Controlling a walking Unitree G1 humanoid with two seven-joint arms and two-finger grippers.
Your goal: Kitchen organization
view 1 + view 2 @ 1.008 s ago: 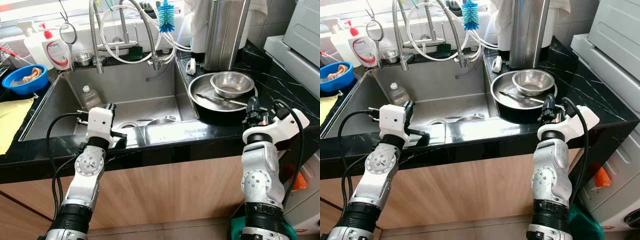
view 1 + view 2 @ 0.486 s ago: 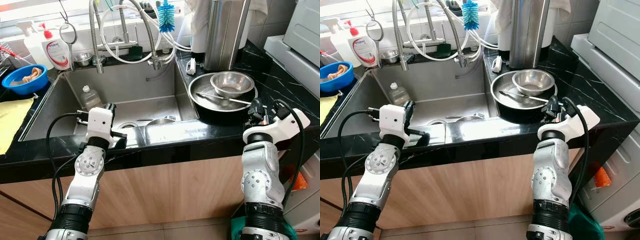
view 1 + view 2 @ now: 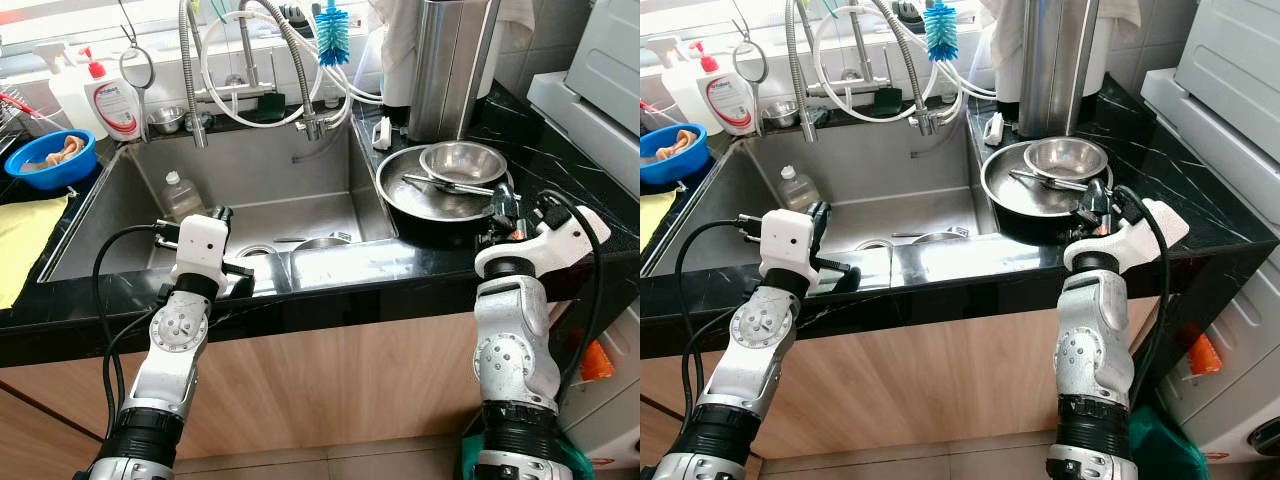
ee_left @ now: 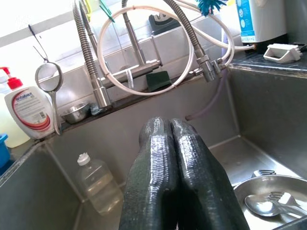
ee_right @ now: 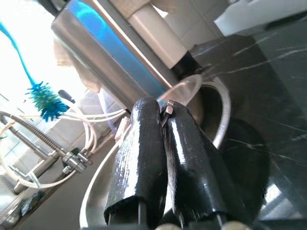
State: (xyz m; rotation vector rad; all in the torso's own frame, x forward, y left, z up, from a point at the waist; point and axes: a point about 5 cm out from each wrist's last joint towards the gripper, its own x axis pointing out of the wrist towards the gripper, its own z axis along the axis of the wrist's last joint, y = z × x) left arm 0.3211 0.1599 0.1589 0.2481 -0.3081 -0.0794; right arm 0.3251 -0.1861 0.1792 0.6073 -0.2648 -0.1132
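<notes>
Our right gripper [image 5: 165,112] has its jaws pinched narrow on thin steel chopsticks. Main risk, as we judge it: the chopsticks are slim, polished and probably slippery, so they could twist or slide out of the jaws on lifting and clatter back. The far ends lie just ahead of the jaws, in front of the small bowl [image 3: 462,160], over the wide pan [image 3: 425,200] on the black table [image 3: 560,170]; dragging instead of lifting could tip that bowl or shove the pan toward the sink [image 3: 250,190]. The chopsticks look plain, shiny, straight. Our left gripper [image 4: 171,167] idles over the sink with jaws pressed together on nothing; below them a dish [image 4: 268,196] holding a spoon and fork, a plastic bottle [image 4: 98,187] off to one side.
</notes>
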